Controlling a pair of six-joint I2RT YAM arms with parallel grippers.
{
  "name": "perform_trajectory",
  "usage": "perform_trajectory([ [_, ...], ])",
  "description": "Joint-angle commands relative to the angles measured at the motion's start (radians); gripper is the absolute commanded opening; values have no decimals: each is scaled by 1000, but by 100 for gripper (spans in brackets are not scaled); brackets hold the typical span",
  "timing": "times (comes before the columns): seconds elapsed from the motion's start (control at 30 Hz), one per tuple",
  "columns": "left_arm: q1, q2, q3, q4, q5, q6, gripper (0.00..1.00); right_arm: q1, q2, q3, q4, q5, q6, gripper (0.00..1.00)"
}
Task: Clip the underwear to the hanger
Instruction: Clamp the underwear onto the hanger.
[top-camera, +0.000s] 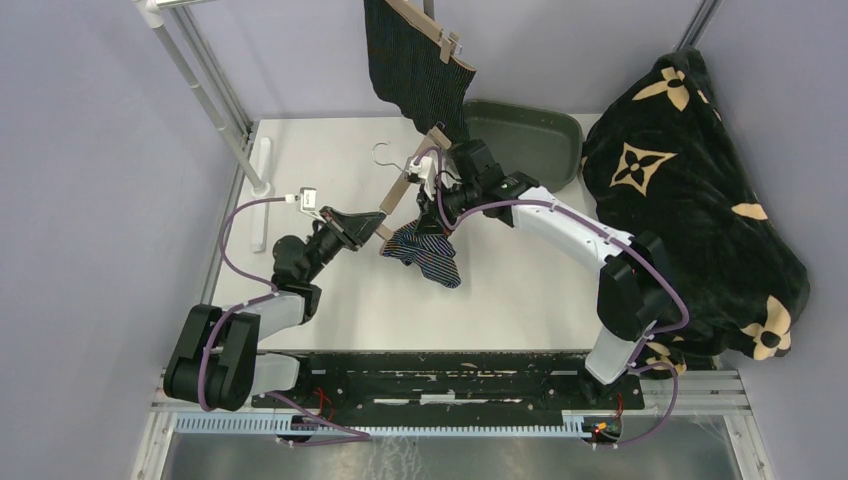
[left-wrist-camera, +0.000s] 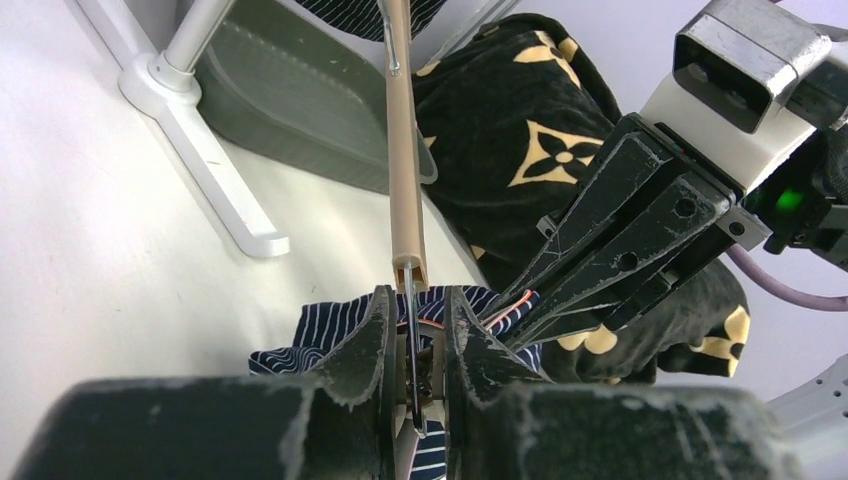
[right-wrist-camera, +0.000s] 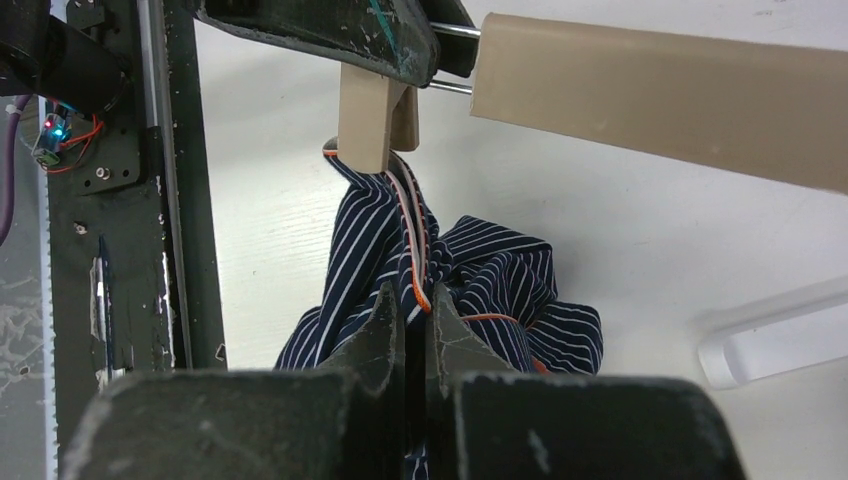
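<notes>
The navy underwear hangs bunched just below the hanger, its edge apparently in the clip. The right gripper pinches cloth under that clip; the left gripper clamps the hanger's end. Light, limp stuff: best held at the hem

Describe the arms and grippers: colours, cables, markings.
Left arm and right arm: black joints, white link shells, purple cable looped outside. Left gripper and right gripper: black tapered fingers, scuffed edges. Green light glows by the right wrist.
</notes>
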Motion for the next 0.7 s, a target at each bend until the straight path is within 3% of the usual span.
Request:
perform_trajectory([
  [0.0,2,-33,-17,150,-51,85,3,4,1,63,14,-40,-16,1],
  [0.67,-1,-17,-75,317,-83,155,3,3,23,98,0,-57,-9,1],
])
